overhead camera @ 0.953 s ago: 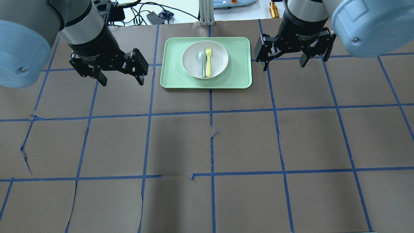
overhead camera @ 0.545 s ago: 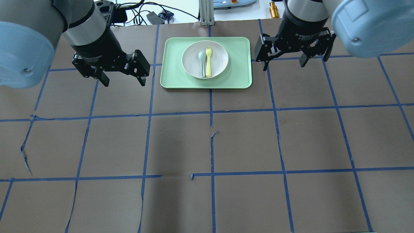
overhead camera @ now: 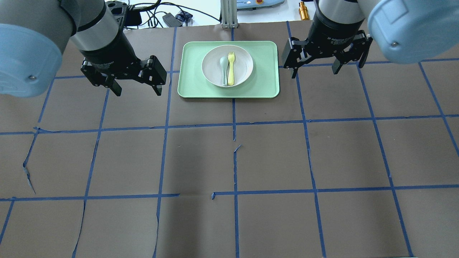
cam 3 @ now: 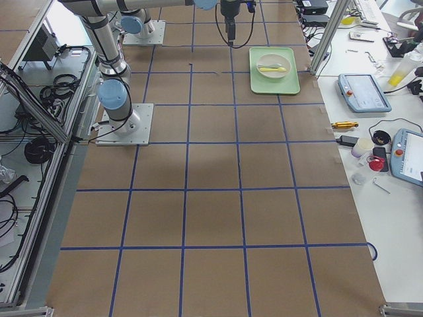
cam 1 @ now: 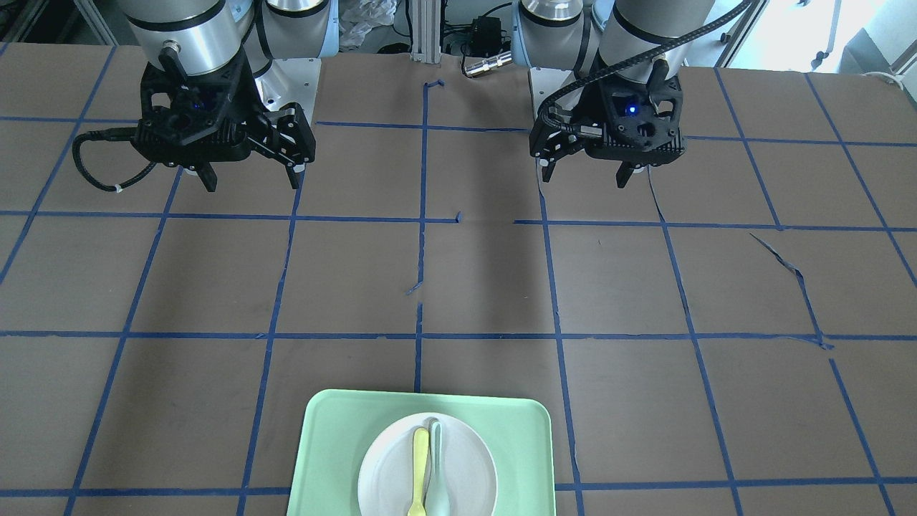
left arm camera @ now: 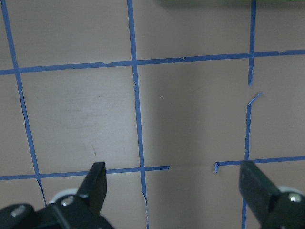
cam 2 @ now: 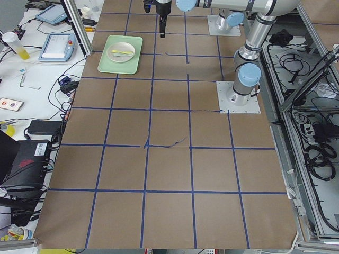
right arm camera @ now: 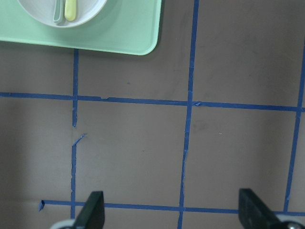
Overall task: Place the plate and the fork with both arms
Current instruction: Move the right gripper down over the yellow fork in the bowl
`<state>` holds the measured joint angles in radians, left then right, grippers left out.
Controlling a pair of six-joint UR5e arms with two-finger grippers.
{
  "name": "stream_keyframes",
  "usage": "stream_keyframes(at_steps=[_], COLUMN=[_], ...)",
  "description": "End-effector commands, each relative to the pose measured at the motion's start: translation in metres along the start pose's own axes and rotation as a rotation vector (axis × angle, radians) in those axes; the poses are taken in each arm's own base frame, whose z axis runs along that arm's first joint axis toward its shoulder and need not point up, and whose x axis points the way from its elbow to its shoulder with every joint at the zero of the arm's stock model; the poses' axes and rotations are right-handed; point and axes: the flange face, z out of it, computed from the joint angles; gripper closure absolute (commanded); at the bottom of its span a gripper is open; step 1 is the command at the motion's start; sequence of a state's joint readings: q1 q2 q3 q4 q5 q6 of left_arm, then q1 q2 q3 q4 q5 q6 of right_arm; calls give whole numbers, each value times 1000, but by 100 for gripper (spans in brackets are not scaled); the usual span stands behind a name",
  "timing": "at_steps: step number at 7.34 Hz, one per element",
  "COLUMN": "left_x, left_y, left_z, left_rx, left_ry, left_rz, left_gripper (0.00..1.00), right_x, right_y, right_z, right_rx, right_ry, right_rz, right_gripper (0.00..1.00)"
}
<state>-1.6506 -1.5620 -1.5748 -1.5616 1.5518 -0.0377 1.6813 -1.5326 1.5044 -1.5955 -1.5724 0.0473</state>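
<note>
The off-white plate (overhead camera: 244, 64) sits in the light-green tray (overhead camera: 193, 86) at the far middle of the table. The pale-yellow fork (overhead camera: 231, 68) lies in the plate, tines away from me, beside a grey-green spoon (overhead camera: 224, 70). My left gripper (overhead camera: 137, 92) hangs open and empty above the table, left of the tray. My right gripper (overhead camera: 315, 73) hangs open and empty, right of the tray. The front view shows the plate (cam 1: 469, 466), the fork (cam 1: 418, 466), the left gripper (cam 1: 584, 179) and the right gripper (cam 1: 251, 185). The right wrist view shows the plate (right arm camera: 88, 12) and fork (right arm camera: 71, 9).
Brown paper with a grid of blue tape covers the table (overhead camera: 229, 161); the tape is torn in places. Cables, a tablet and small tools lie beyond the far edge (overhead camera: 165, 16). An aluminium post (overhead camera: 228, 14) stands just behind the tray.
My left gripper has shifted a little downward. The right gripper, plate, fork and spoon have not moved.
</note>
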Motion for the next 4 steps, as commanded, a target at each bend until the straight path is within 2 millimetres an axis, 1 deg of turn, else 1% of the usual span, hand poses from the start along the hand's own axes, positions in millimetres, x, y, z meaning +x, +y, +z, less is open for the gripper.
stream_keyframes(at_steps=[1,2,3,4], left_x=[0,-1,-1,-1], left_y=[1,0,0,2], left_z=[-1,0,2,-2], left_rx=[0,-1,-8,0], left_ry=[-2,-5,-6,-7], left_rz=[1,1,-1,-1], left_gripper=[0,0,0,0], right_x=[-4,-21,-44,-62], right_y=[-15,-33,-59,-89], right_z=[10,33,68,104], right_rx=[5,-7,-8,36], right_ry=[-2,-11,-12,-19], right_rz=[-16,-45,-71,-87], right_gripper=[0,0,0,0])
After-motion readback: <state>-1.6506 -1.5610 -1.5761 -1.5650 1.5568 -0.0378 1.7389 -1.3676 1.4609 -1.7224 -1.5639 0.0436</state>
